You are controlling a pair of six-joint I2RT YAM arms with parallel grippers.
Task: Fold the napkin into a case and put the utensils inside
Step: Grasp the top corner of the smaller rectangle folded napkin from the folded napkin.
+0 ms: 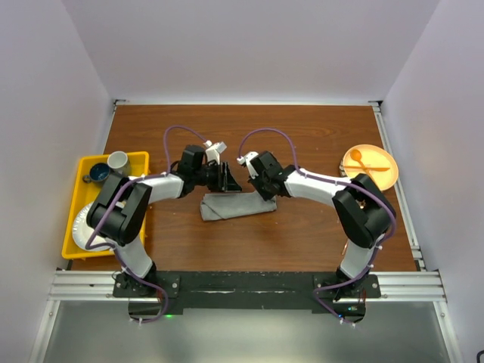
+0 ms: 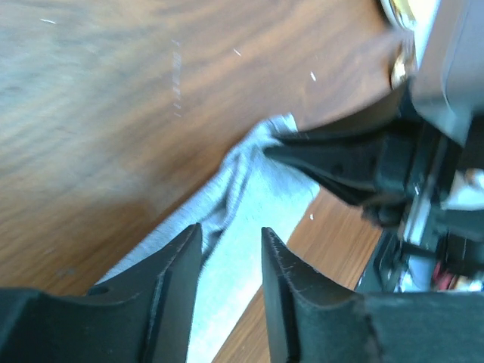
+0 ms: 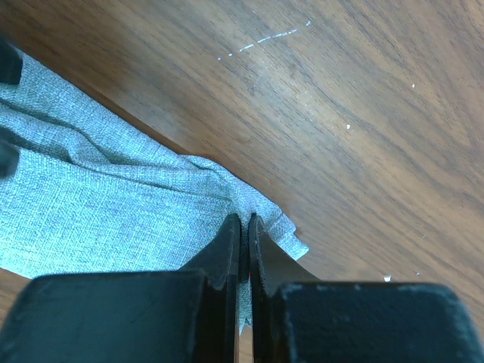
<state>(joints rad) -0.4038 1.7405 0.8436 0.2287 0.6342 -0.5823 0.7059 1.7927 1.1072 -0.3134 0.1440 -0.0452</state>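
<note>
The napkin (image 1: 231, 206) lies near the middle of the desk (image 1: 302, 242), bunched into a long, creased grey band with its left end nearer the arms' bases than its right end. It is rumpled and loosely layered rather than a neat flat rectangle.

The right end effector (image 1: 265, 198) sits at the napkin's right end. In the right wrist view its fingers (image 3: 227, 249) are clenched together with the cloth's edge (image 3: 98, 204) pinched between the tips, and a small corner of fabric pokes out just beyond them. The left wrist view shows the same grip from the other side, with the dark fingertips (image 2: 283, 147) clamped on the napkin's far corner (image 2: 249, 197).

The left end effector (image 1: 227, 180) hovers over the far edge of the napkin, close to the right one. Its jaws are released. The two fingers (image 2: 181, 257) stand apart with grey cloth showing in the gap below them, and neither pad presses on it.

Well to the left of the napkin sits a yellow tray (image 1: 140, 159) holding a grey cup (image 1: 117, 160), a blue bowl (image 1: 98, 173) and a white plate (image 1: 82, 223). Well to the napkin's right lies an orange plate (image 1: 382, 174) with an orange spoon (image 1: 361, 161) on it.
</note>
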